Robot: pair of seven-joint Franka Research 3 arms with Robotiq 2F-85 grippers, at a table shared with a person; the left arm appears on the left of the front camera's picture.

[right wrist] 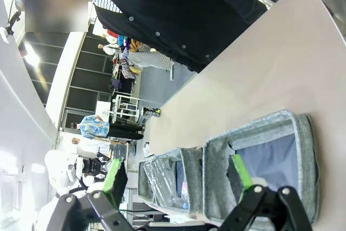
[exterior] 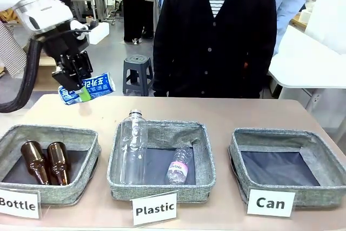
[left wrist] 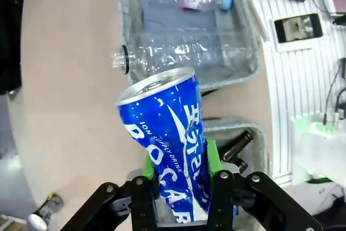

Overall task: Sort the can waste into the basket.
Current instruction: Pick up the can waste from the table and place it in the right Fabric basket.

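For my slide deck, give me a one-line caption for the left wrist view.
Left gripper shut on a dented blue drink can, the grey basket holding clear plastic bottles beyond it.

- The left arm (exterior: pixel 40 12) is brought in from the left side of the front view and held raised, with the wrist turned downward.
- The left gripper (exterior: pixel 81 91) is clamped on a blue can (exterior: pixel 98 86), which is pinched between the green pads (left wrist: pixel 214 158) and sticks out sideways from them.
- The right gripper (right wrist: pixel 178 174) is held with its jaws spread wide apart.
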